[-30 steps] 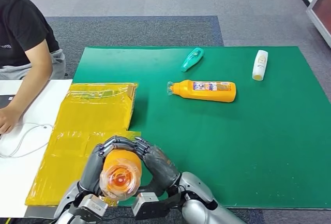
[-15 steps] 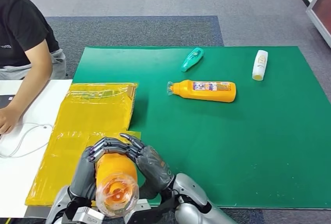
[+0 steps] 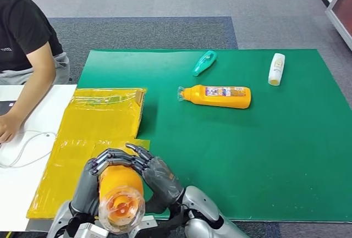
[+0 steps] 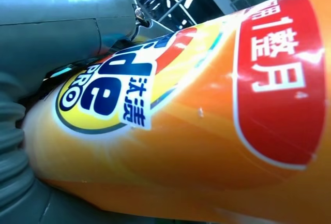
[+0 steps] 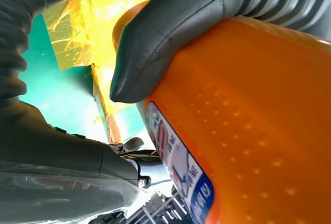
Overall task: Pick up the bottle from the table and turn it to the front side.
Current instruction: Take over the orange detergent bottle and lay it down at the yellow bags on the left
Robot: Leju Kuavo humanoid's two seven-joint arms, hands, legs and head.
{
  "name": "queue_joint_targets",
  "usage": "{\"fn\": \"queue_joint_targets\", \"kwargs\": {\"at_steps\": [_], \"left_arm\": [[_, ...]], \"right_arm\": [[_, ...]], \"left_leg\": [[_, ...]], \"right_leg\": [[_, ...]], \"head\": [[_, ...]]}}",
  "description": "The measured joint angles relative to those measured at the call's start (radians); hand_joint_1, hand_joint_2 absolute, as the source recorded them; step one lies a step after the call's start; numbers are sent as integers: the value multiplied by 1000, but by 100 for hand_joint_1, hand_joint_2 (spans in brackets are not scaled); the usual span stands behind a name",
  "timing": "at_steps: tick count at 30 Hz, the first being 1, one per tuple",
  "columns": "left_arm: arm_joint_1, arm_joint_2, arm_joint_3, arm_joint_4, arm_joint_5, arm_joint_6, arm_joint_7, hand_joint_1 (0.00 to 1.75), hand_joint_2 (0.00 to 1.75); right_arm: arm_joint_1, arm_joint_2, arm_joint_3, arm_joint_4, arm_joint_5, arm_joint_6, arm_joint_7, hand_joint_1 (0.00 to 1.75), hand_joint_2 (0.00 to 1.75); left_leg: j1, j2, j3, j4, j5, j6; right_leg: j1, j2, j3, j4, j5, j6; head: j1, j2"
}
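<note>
Together, left hand [image 3: 89,183] and right hand [image 3: 161,178] clasp the glossy orange bottle [image 3: 121,194].

We see the orange detergent bottle [image 3: 121,194] drawn lower and nearer the camera, left hand [image 3: 88,186] and right hand [image 3: 159,178] sunk with it, clear cap end tipped further toward us

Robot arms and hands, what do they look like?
The arms are shiny silver metal with rounded shells. The left hand and right hand have dark grey covers, and thin, dark metallic fingers. Up close, each has a thick grey thumb and a ribbed grey cover.
</note>
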State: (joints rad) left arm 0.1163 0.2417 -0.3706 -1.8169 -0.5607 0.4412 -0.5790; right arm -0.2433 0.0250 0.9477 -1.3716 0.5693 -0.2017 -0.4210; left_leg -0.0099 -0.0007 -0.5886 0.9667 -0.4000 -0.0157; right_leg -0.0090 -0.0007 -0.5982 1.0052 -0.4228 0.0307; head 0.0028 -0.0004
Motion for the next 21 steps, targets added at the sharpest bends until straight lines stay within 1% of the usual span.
{"fn": "queue_joint_targets", "kwargs": {"at_steps": [3,6,10,12,14,21], "left_arm": [[12,-4,8,-1,30,4,-2,175,175],[28,-15,27,-6,99,18,-28,175,175],[37,-36,117,-33,192,70,-63,175,175],[38,-41,151,-45,200,74,-68,175,175],[40,-46,167,-52,202,74,-69,175,175],[42,-56,187,-60,206,81,-74,175,175]], "right_arm": [[0,1,4,5,8,-7,3,0,175],[0,2,5,11,15,-25,6,0,175],[2,-8,-8,26,15,-58,20,0,175],[3,-12,-12,32,16,-61,21,0,175],[3,-13,-12,35,17,-61,20,0,175],[3,-14,-13,43,20,-65,21,0,175]], "left_leg": [[0,0,0,0,0,0],[0,0,0,0,0,0],[0,0,0,0,0,0],[0,0,0,0,1,-1],[1,0,0,0,1,-1],[1,0,0,0,1,-1]], "right_leg": [[0,0,0,0,0,0],[0,0,0,0,0,0],[0,0,0,0,0,0],[0,0,0,0,1,-1],[1,0,0,0,1,-1],[0,0,0,0,1,-1]], "head": [[0,0],[0,0],[0,0],[0,0],[0,0],[0,0]]}}
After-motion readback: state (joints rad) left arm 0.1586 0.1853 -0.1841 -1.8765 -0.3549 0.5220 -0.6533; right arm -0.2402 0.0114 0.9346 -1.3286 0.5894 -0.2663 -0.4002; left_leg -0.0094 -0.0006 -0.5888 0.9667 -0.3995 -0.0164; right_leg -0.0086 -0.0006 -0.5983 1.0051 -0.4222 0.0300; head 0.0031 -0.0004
